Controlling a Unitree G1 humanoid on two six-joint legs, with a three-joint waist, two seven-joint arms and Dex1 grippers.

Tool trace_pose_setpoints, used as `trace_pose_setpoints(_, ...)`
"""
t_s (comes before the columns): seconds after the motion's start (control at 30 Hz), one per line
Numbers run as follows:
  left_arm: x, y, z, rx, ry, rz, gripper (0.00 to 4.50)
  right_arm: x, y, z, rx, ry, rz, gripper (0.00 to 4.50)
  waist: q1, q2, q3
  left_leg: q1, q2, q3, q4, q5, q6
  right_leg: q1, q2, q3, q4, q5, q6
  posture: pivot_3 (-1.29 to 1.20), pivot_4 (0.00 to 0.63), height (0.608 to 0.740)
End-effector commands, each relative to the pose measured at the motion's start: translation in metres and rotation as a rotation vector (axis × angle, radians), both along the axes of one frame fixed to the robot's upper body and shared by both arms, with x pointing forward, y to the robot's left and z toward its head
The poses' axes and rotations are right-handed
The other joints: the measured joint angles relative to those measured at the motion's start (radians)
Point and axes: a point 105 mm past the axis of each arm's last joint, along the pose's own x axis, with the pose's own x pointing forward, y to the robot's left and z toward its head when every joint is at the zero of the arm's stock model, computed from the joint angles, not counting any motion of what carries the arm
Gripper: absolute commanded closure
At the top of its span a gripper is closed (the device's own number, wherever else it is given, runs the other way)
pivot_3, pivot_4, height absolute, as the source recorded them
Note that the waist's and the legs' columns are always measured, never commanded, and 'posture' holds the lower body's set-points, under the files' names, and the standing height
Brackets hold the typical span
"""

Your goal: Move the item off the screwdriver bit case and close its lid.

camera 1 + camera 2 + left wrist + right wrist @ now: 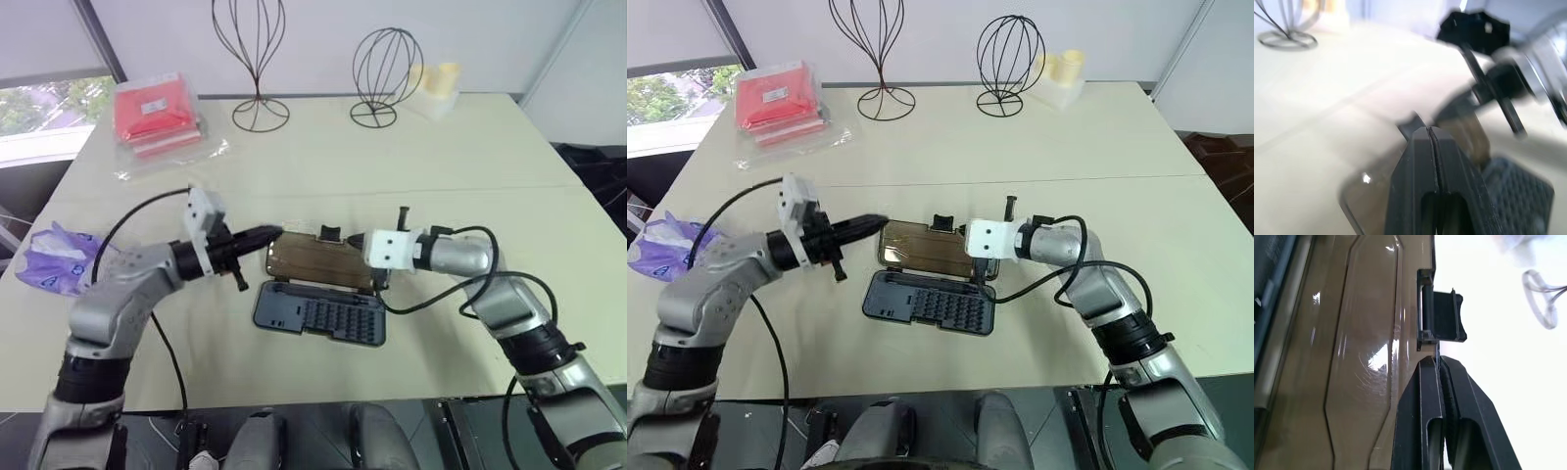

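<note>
Tissue pack [59,258] lies at the left edge of the worktop [323,166], well apart from the screwdriver bit case [320,315], so the clearing step looks done; closing remains. Case sits near the front middle of the worktop, tray of bits toward the robot, brown lid [318,260] folded open and tilted up behind it, latch tab [1442,316] on the far edge. Right claw [1440,363] is pinched shut on the lid's far rim just beside the tab, fingers [1420,411] pressed tight together. Left claw [272,233] closed on nothing, tip hanging just above the lid's left corner. Risks, as I judge them: the rim is thin and glossy, so the pinch may slide off as the lid swings up and let it flop back. Nothing pins the tray, so a lift on the lid could tip or drag the whole case instead. The closed left claw near the corner could jam the swing. Latch may not click without a final press.
</note>
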Motion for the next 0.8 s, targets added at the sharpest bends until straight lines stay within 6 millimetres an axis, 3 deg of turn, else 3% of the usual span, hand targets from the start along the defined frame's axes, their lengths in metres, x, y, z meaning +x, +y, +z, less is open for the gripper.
trace_pose_setpoints(0.03,0.016,0.013,0.016,-0.045,-0.037,0.089,4.5,-0.008,0.008,0.026,0.026,-0.145,0.023,4.45,0.0,0.0,0.0,0.0,0.0,0.0,0.0,0.0,0.0,0.0,0.0,0.0,0.0,0.0,0.0,0.0,0.15,0.74)
trace_pose_setpoints(0.17,0.043,0.029,0.01,-0.019,-0.038,0.239,4.5,-0.014,0.013,0.026,0.025,-0.16,0.031,4.45,0.0,0.0,0.0,0.0,0.0,0.0,0.0,0.0,0.0,0.0,0.0,0.0,0.0,0.0,0.0,0.0,0.15,0.74)
trace_pose_setpoints(0.3,0.058,0.037,-0.02,0.113,-0.035,0.311,4.5,-0.017,0.014,0.024,0.027,-0.152,0.031,4.45,0.001,0.0,0.0,0.0,0.0,0.0,0.0,0.0,0.0,0.0,0.0,0.0,0.0,0.0,0.0,0.0,0.15,0.74)
trace_pose_setpoints(0.53,0.059,0.029,-0.063,0.251,-0.022,0.242,4.5,-0.018,0.014,0.023,0.021,-0.146,0.031,4.45,0.001,0.0,0.0,0.0,0.0,0.0,0.0,0.0,0.0,0.0,0.0,0.0,0.0,0.0,0.0,0.0,0.15,0.74)
trace_pose_setpoints(0.8,0.061,0.025,-0.082,0.283,0.009,0.171,4.5,-0.017,0.013,0.022,0.016,-0.138,0.029,4.45,0.001,0.0,0.0,0.0,0.0,0.0,0.0,0.0,0.0,0.0,0.001,0.0,0.0,0.0,0.0,0.0,0.15,0.74)
